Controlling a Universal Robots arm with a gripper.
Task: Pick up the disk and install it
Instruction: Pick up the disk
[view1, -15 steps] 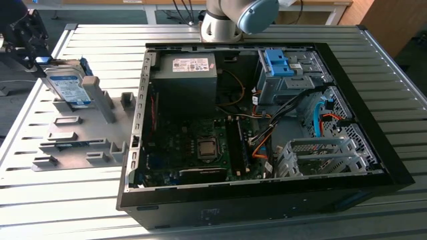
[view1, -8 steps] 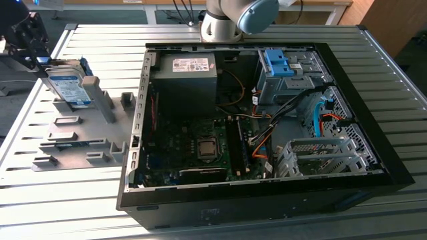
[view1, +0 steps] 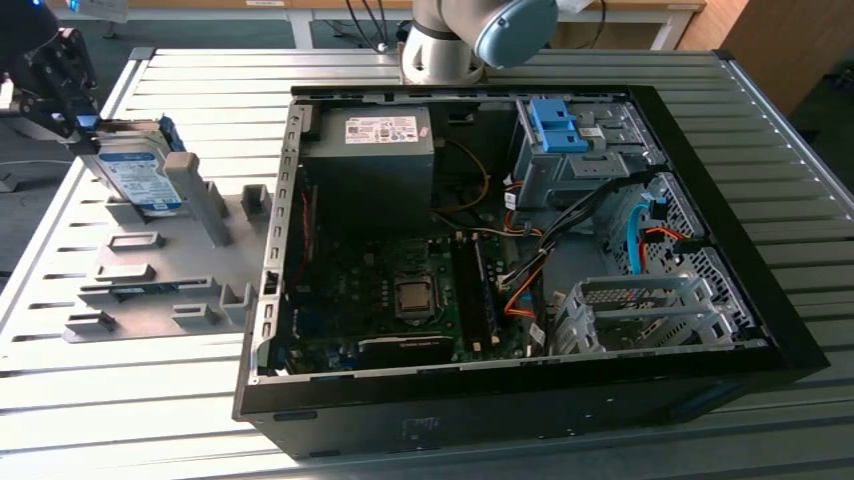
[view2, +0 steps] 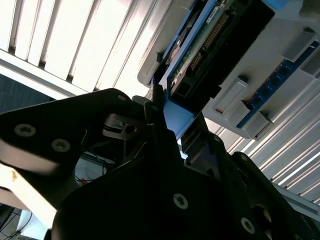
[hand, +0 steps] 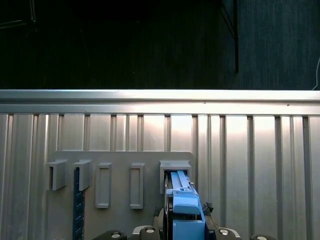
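The disk (view1: 135, 172), silver with a white-and-blue label and a blue carrier frame, stands on edge, slightly tilted, at the grey fixture plate (view1: 147, 285) on the exterior view's left. My black gripper (view1: 86, 124) is at the disk's top end and shut on the blue frame. The second wrist view has the fingers (view2: 150, 135) clamped on the blue frame (view2: 176, 119), with the disk's circuit-board side (view2: 205, 47) beyond. Through the first wrist view the blue frame (hand: 185, 210) rises from a slot of the fixture plate (hand: 120, 162). Whether the disk rests in the slot or hangs just above it, I cannot tell.
An open black computer case (view1: 534, 385) lies on the slatted metal table (view1: 160, 410) to the exterior view's right of the fixture. Inside it are a grey drive bay with a blue bracket (view1: 558, 124), a motherboard (view1: 400, 290), cables and a power supply (view1: 374, 150). The arm's base (view1: 447, 45) stands behind the case.
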